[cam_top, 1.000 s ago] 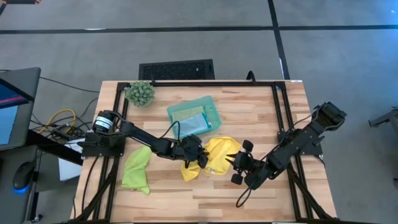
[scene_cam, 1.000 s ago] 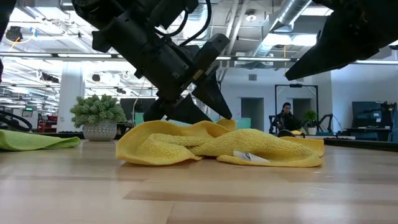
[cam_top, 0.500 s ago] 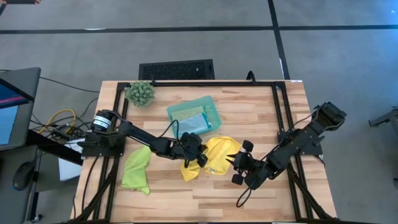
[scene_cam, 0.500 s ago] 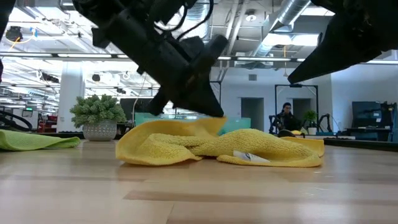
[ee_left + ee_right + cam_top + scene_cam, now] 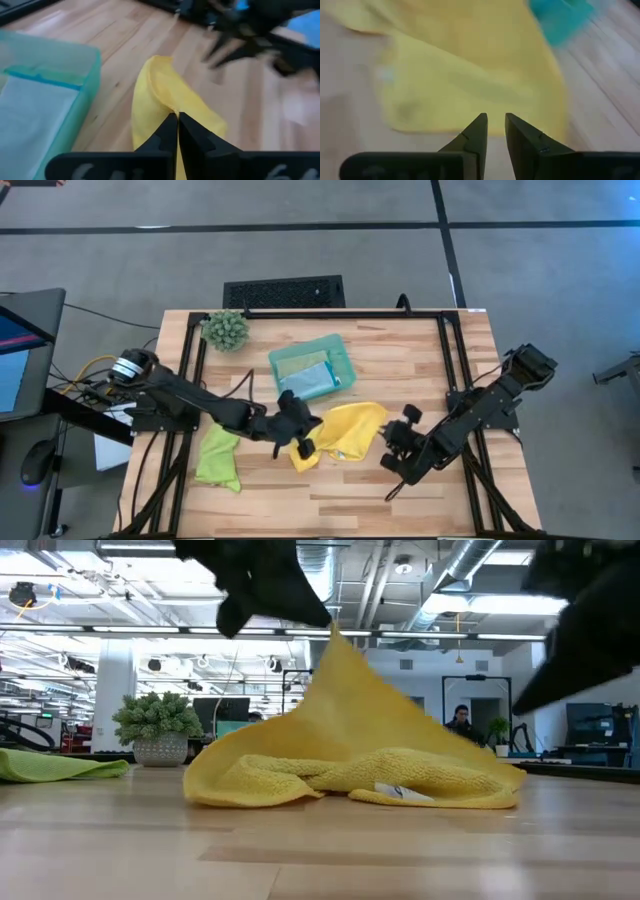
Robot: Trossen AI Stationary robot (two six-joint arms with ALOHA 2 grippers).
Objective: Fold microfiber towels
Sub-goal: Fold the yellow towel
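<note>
**Ana:** High view first: where is the yellow towel (image 5: 345, 435)?

**Ben:** Near the middle of the tabletop (image 5: 420, 355), toward the front edge, between the two arms. One part is pulled up into a peak while the rest lies crumpled on the wood. The low view shows that peak clearly, rising to a point under a dark arm.

**Ana:** Who holds it?

**Ben:** The left end effector (image 5: 306, 442). Its wrist view shows the two fingers pressed together with a fold of yellow cloth pinched between them.

**Ana:** And the right end effector (image 5: 398, 452)?

**Ben:** Just beside the towel's right edge, apart from it. Its fingers stand slightly parted with a narrow gap, and nothing is between them.

**Ana:** The other towels?

**Ben:** The lime green towel (image 5: 218, 452) lies bunched at the left side of the tabletop, under the left arm. The light blue towel (image 5: 312, 377) and the pale sage green towel (image 5: 297, 358) sit inside the teal tray (image 5: 343, 357), farther back. A spiky plant ball (image 5: 226, 329) stands at the far left corner.
</note>
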